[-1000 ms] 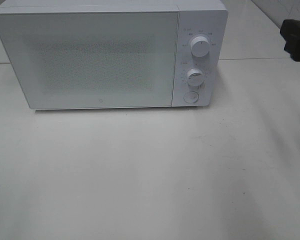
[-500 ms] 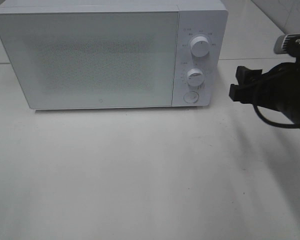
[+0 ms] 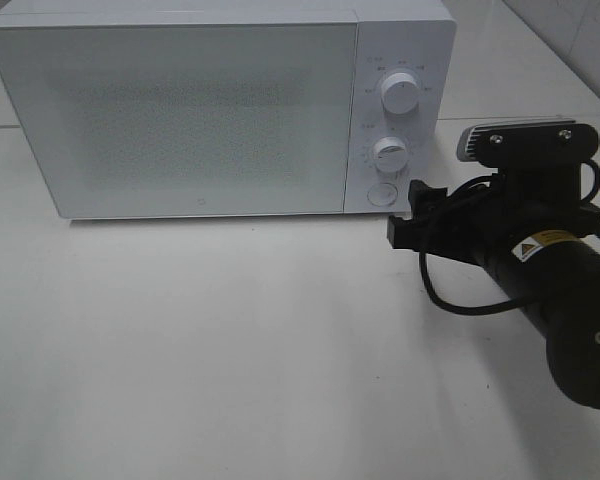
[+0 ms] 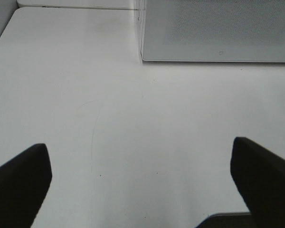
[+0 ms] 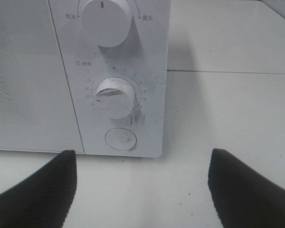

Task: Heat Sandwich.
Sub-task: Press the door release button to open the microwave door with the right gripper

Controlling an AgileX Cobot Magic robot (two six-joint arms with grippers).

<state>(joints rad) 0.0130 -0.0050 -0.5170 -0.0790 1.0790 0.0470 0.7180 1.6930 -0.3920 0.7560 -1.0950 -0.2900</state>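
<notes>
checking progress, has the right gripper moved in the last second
Yes. The right gripper came in from the right edge, leftward, toward the microwave.

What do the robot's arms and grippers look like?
The right arm is a thick black tube with a yellow warning sticker, a grey camera box on top and a looping black cable. The right gripper and left gripper both have blocky black fingers.

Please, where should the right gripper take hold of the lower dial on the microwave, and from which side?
Grip the lower dial by its round rim, coming straight from the front. It stands out from the flat control panel as a short cylinder, so the open fingers of the right gripper can likely close on opposite sides.
</notes>
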